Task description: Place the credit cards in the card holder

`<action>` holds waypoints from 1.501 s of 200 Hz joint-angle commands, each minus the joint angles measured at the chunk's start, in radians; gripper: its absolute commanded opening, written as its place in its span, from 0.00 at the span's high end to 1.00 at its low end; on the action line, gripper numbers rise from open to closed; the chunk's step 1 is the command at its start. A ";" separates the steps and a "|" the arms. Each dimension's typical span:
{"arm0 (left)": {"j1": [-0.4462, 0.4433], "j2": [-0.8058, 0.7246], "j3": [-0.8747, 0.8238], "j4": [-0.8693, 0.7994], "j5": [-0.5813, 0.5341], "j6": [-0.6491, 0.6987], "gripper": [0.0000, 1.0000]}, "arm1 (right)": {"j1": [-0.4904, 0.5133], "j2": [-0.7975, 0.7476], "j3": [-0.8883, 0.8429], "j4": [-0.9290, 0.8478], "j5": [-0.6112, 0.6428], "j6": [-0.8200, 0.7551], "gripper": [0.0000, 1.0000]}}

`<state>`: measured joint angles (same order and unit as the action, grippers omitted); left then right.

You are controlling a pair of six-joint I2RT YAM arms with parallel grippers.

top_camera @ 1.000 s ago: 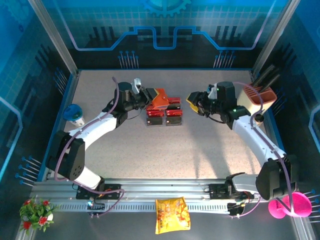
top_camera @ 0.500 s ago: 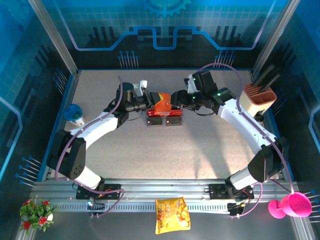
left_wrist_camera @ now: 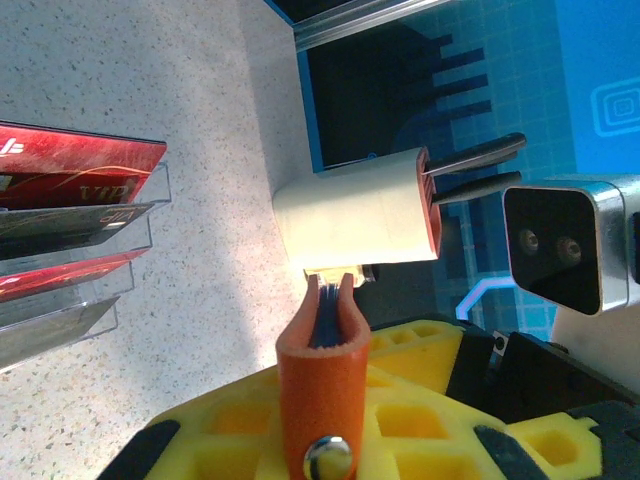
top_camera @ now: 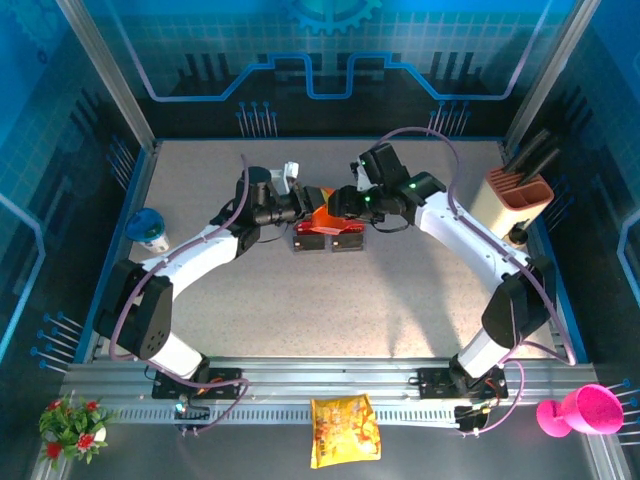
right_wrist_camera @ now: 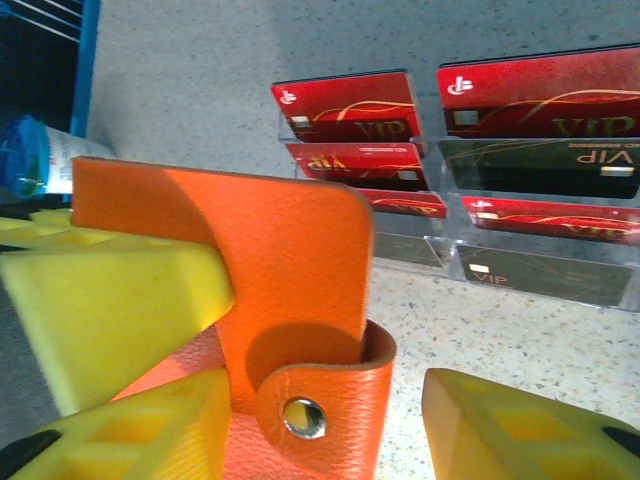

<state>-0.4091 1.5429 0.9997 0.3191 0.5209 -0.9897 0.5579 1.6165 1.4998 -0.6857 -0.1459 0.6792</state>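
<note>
Edgewise, the card holder juts rightward, lengthwise, from the left hand.

Left end effector and right end effector flank the card holder.

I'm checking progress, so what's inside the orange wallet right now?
The wallet is nearly closed: only a blue lining strip shows between its flaps; the pockets are hidden. Cards stand in racks.

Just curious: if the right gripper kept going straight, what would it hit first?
Probably the orange card holder, partly between the right gripper's open fingers; the left gripper holds it.
</note>
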 commanded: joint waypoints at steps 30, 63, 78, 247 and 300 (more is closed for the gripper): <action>-0.003 -0.003 0.004 0.080 0.020 -0.039 0.90 | 0.010 -0.008 -0.081 -0.115 0.314 -0.008 0.54; -0.003 -0.002 -0.004 0.110 0.016 -0.062 0.92 | 0.008 -0.010 -0.117 -0.174 0.478 -0.029 0.58; -0.004 -0.003 -0.008 0.126 0.013 -0.075 0.93 | -0.003 -0.014 -0.142 -0.193 0.530 -0.036 0.59; -0.010 0.043 0.007 0.281 -0.054 -0.241 0.89 | -0.166 -0.160 -0.198 0.379 -0.318 0.218 0.36; -0.009 0.055 0.004 0.311 -0.065 -0.265 0.89 | -0.202 -0.150 -0.316 0.538 -0.325 0.300 0.51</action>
<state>-0.4210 1.5887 0.9878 0.5678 0.4679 -1.2308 0.3813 1.4853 1.2449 -0.2623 -0.4362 0.9169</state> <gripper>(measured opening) 0.130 0.515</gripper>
